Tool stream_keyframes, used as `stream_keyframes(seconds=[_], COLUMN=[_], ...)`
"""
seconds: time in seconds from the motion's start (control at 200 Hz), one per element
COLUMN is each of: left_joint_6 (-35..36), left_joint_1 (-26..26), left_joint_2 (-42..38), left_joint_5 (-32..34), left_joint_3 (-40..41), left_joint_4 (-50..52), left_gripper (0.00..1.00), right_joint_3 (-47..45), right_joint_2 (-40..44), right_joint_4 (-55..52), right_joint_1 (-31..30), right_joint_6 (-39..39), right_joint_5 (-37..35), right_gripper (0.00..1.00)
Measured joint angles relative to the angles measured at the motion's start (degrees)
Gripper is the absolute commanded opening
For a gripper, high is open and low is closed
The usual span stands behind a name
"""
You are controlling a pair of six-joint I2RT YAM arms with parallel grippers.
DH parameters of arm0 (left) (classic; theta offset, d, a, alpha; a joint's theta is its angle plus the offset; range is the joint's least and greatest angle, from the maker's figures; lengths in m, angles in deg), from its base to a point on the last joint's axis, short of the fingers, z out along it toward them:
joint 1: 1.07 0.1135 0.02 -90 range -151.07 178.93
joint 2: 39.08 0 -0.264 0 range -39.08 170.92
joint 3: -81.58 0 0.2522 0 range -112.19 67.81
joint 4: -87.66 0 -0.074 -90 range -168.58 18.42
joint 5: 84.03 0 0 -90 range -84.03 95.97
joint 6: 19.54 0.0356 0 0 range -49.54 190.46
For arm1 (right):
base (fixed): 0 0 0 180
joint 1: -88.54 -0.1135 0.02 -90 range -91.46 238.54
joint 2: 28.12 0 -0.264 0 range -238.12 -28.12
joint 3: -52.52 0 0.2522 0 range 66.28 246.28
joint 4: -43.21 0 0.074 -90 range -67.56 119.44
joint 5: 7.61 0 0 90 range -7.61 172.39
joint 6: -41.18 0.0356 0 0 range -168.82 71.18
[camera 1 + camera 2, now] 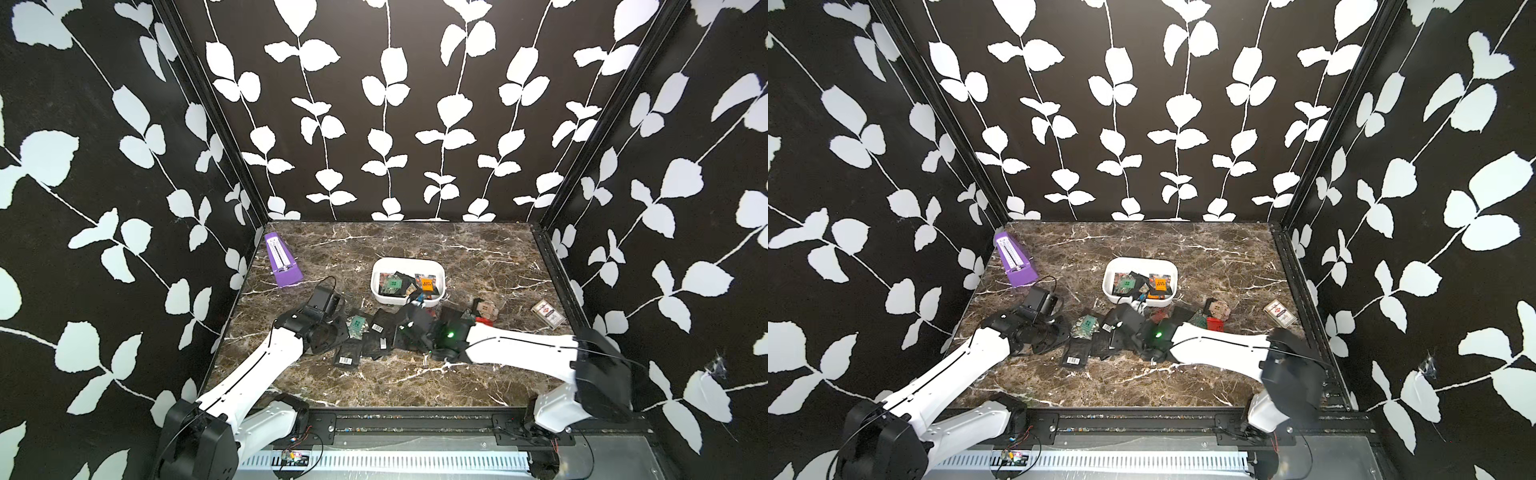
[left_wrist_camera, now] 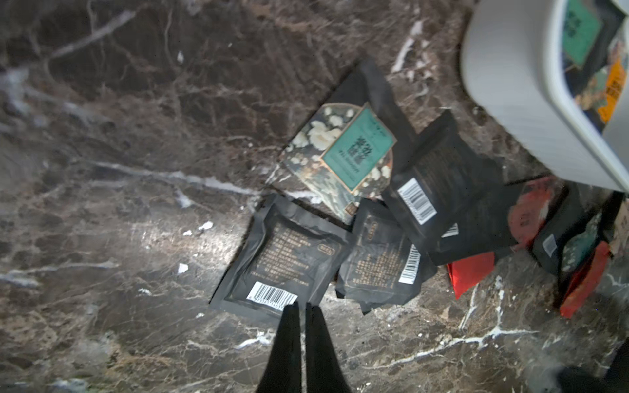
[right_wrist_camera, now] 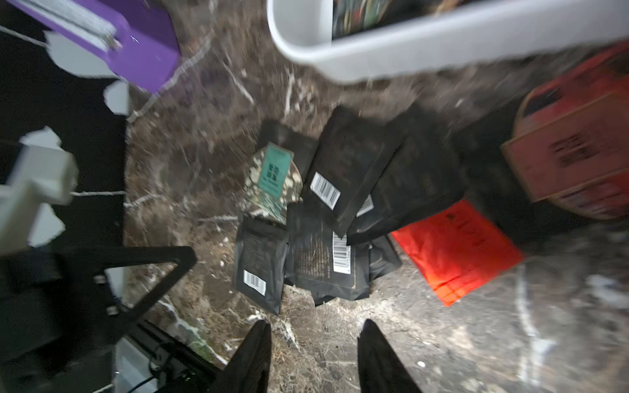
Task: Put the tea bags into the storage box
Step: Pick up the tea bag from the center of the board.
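My left arm (image 1: 257, 365) rises from its near-left base and slants far and right toward the middle, its black wrist (image 1: 318, 332) folded down low. In the left wrist view, my left hand (image 2: 302, 308) has its two dark fingers (image 2: 289, 340) pressed almost together, only a thin slit between the tips. My right arm (image 1: 519, 345) comes in from the near-right base, its forearm lying nearly level and pointing left, with a green light glowing on its wrist (image 1: 449, 333). My right hand (image 3: 316, 325) shows its fingers (image 3: 255, 354) spread partway, a clear gap between them.
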Motion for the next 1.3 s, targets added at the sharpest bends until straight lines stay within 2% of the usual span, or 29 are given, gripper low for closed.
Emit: stream_keyframes(seconds=[0.14, 0.31, 0.705, 0.835, 1.3], left_joint_6=[-1.5, -3.2, -5.0, -6.0, -5.9], left_joint_1=[1.3, 1.8, 2.8, 3.4, 4.4], left_joint_2=[0.0, -0.3, -3.9, -3.9, -2.3], left_joint_5=[-2.4, -3.0, -3.2, -4.3, -5.1], left_joint_3=[2.4, 6.0, 12.6, 14.8, 14.3], left_joint_4=[-0.4, -0.1, -1.5, -3.7, -7.4], left_gripper=[0.0, 0.0, 0.0, 0.0, 0.0], right_joint_3=[0.6, 6.5, 15.2, 16.7, 16.7], right_joint_2=[-7.0, -14.9, -22.8, -24.0, -24.1], right_joint_4=[4.7, 5.7, 7.6, 7.6, 7.4], right_joint_1=[-0.2, -0.1, 0.0, 0.2, 1.8], right_joint_6=[0.9, 0.5, -0.6, -0.7, -0.6], right_joint_5=[1.0, 4.2, 8.2, 9.0, 9.3], right_gripper=[0.42, 0.37, 0.35, 0.34, 0.32])
